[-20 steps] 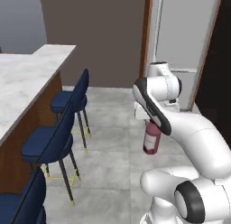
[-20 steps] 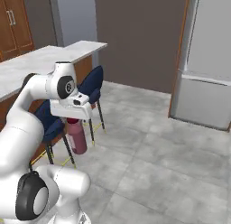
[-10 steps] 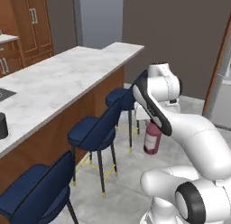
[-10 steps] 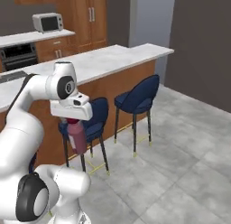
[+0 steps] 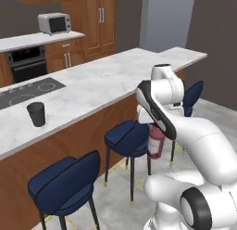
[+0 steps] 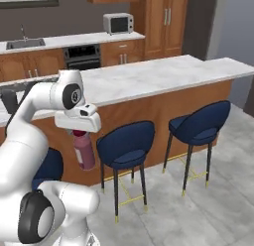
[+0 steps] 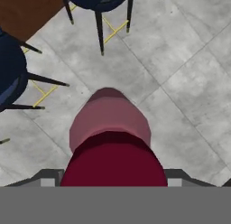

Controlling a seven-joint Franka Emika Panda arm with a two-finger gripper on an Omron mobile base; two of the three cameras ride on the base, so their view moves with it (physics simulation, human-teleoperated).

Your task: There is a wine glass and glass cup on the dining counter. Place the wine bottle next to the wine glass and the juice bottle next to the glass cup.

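Magenta juice bottle (image 6: 85,151), clamped at its cap in the gripper (image 6: 79,134), hangs beside the stools (image 6: 125,150) below the dining counter (image 5: 99,87); lifting carelessly could strike the edge.

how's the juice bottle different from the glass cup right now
The juice bottle is pink-magenta with a dark red cap; the glass cup is dark grey and smoky with no cap. The juice bottle hangs in the air, held at its top in the pincer above the floor, while the glass cup stands on the dining counter by the cooktop. Both are upright.
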